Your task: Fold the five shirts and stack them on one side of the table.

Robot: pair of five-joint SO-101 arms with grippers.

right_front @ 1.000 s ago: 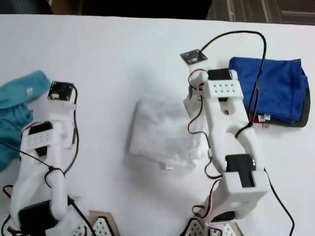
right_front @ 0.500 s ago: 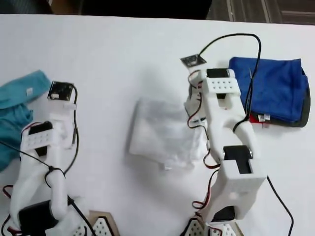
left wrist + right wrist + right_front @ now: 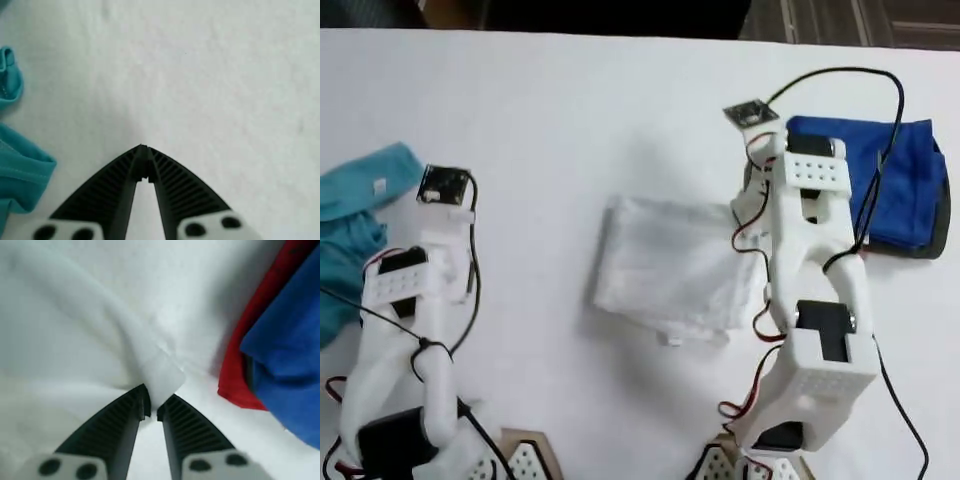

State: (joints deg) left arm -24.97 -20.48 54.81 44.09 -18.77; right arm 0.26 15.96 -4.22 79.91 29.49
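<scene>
Right gripper [image 3: 154, 409] is clamped on a corner of the folded white shirt [image 3: 670, 265] just beside the blue shirt [image 3: 915, 175] stack, so it probably wants 1 smooth lift-and-drag to land it square on top.

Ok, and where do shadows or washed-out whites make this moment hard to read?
High view: the white shirt nearly merges with the white table, outlined by a soft shadow mostly along its left edge. Right wrist view: shadow darkens the table beside the red shirt under the blue shirt, where the right claw pinches the white shirt. Left wrist view: even light, no glare, left claw shut.
</scene>
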